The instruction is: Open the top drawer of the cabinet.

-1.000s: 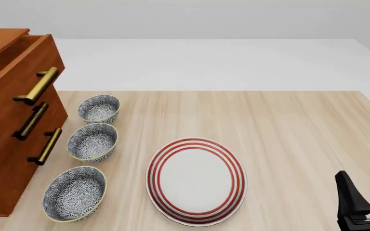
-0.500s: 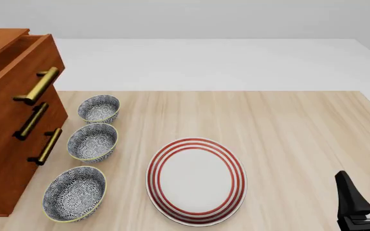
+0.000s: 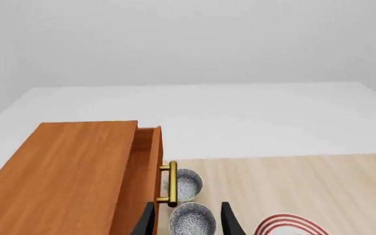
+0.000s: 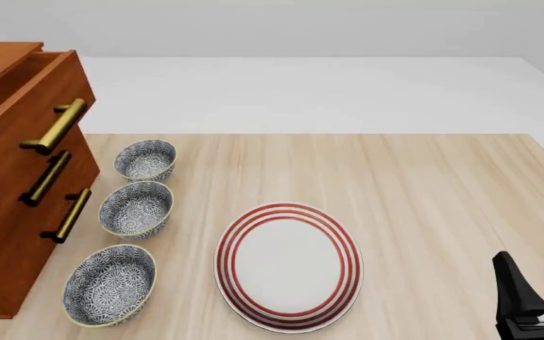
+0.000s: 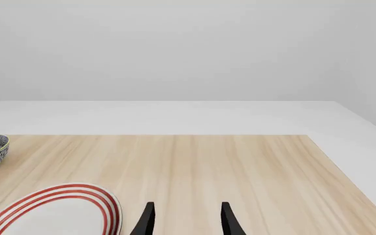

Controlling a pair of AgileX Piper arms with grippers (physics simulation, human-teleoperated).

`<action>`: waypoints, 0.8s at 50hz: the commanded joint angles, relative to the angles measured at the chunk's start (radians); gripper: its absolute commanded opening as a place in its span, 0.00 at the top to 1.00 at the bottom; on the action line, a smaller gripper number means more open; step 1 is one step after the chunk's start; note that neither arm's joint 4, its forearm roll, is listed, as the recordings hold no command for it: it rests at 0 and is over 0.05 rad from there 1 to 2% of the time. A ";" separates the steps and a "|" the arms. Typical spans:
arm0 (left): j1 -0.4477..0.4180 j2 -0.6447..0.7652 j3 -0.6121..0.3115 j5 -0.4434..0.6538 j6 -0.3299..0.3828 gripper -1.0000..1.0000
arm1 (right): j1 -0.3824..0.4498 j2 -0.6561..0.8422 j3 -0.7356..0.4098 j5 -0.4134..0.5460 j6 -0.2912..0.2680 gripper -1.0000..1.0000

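Observation:
The reddish-brown cabinet [image 4: 6, 241] stands at the table's left edge. Its top drawer [image 4: 28, 95] juts out past the two lower drawers, and its brass bar handle [image 4: 57, 126] is free. From the left wrist view the cabinet top [image 3: 70, 171], the protruding top drawer [image 3: 147, 166] and the handle [image 3: 170, 184] lie ahead of my left gripper [image 3: 188, 223], which is open, empty and clear of the handle. The left gripper does not show in the front view. My right gripper [image 4: 540, 297] stays low at the near right corner, open and empty [image 5: 186, 219].
Three patterned bowls [image 4: 145, 159] [image 4: 136, 209] [image 4: 110, 283] line up just right of the cabinet. A red-ringed white plate [image 4: 288, 265] lies at the table's near middle. The wooden table [image 4: 442, 198] ends at its right edge close to the right gripper.
A dark part of the left arm seen at the front view's left edge one second ago has gone out of that view. The drawer, bowls and right gripper have not moved.

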 commanded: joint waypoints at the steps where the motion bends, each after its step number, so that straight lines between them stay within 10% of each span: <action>1: 0.030 0.045 -0.008 0.061 -0.093 0.00 | 0.000 0.000 0.000 0.000 0.000 0.00; 40: 0.093 0.237 -0.043 0.048 -0.080 0.00 | 0.000 0.000 0.000 0.000 0.000 0.00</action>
